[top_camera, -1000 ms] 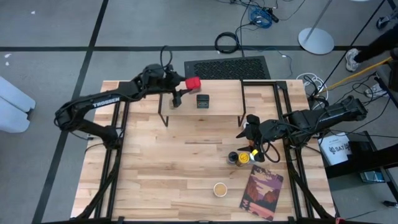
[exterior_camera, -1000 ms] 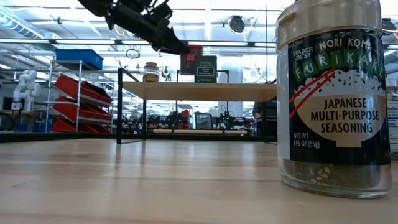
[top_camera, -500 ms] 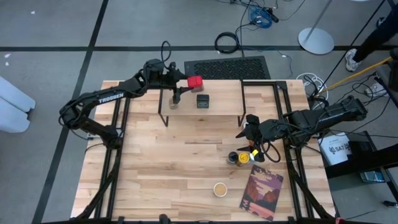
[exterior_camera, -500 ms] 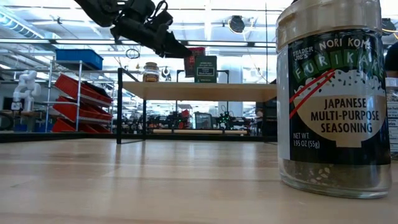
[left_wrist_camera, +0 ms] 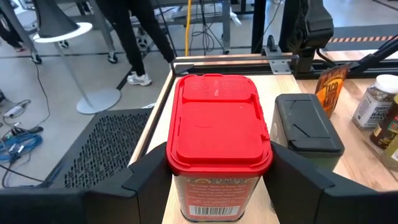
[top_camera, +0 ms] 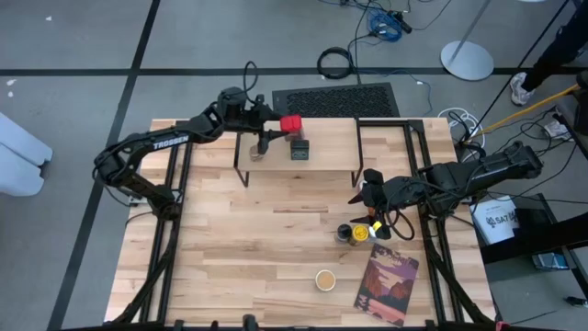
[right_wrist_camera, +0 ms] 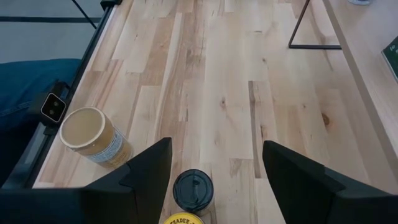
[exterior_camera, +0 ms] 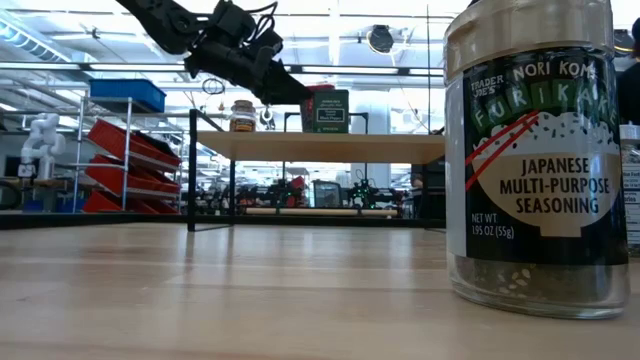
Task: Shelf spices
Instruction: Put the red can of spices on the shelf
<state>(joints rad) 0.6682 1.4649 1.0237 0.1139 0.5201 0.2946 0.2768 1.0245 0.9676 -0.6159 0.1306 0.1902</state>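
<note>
My left gripper (top_camera: 276,120) is shut on a red-topped spice tin (left_wrist_camera: 217,143) over the far middle part of the shelf (top_camera: 322,164). A black-topped green tin (top_camera: 299,147) stands on the plank close beside the red one, and a small jar (top_camera: 257,152) stands to its left. My right gripper (top_camera: 366,195) hangs open above a cluster of jars (top_camera: 358,232) on the table. Of these, the right wrist view shows a black-topped jar (right_wrist_camera: 193,190) and a yellow top. A tan-topped jar (top_camera: 324,279) stands nearer the front. My left gripper pinches the red-topped tin between its two fingers (left_wrist_camera: 149,180), one on each side wall (left_wrist_camera: 177,171) just under the lid. The fingers lie about level and come from the table's left. The tin is upright; its bottom is out of sight.
A reddish picture book (top_camera: 386,285) lies at the front right. A furikake jar (exterior_camera: 535,160) stands right before the low camera. The shelf's black legs (top_camera: 358,156) stand on the table. Bare planks lie at the table's left and middle.
My left gripper has carried the red-topped tin toward the table's right and a little down, closer to the black-topped green tin on the shelf. The tin has stayed upright in the hold.
</note>
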